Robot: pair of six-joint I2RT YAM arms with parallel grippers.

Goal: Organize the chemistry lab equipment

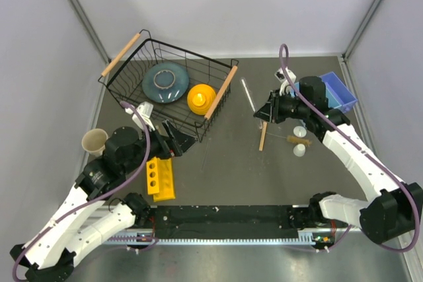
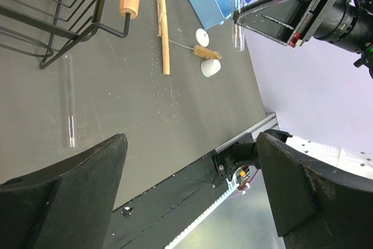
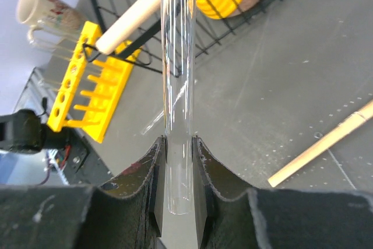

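Your right end effector is closed down on a held glass tube. Its fingers pinch one end, and the rest of the tube juts out ahead of them, apparently raised off the worktop. From overhead, this tube slants away from the end effector toward the far side of the worktop, right of the black wire basket.

Your left end effector stands with its jaws spread wide and has hold of nothing. It hangs just beside the near corner of the basket, beyond the yellow tube rack.

In the left wrist view, a second glass tube lies flat on the worktop near that basket corner.

The wooden stick lies on the worktop just on the near side of your right end effector. To its right is the small brown brush, with its thin wire stem reaching to the stick. The two white round pieces sit close on either side of the brush head, one toward the far side and one toward you.

A blue tray sits at the far right, partly behind the right arm. The basket holds a blue-grey plate and a yellow dome. A mug stands at the left edge.
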